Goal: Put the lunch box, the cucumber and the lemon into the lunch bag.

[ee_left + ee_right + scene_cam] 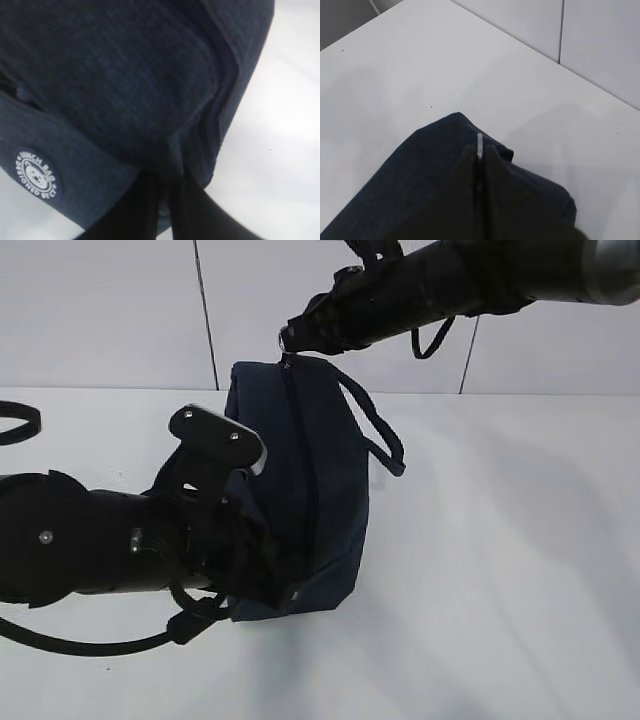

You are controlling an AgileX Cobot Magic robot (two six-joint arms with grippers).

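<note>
The right end effector [480, 165] is pinched narrow on the metal zipper pull [479, 145] at the far end of the lunch bag [310, 490], its closed zipper [297, 470] running toward the camera. The left end effector [167, 200] is clamped narrow on fabric at the bag's near end, just beside the white round logo [36, 174], though the exact fold it grips is hard to make out. The bag lies on the white desk [500, 570]; the left arm's bulk hides its near-left side. A handle [380, 430] droops to the right.
</note>
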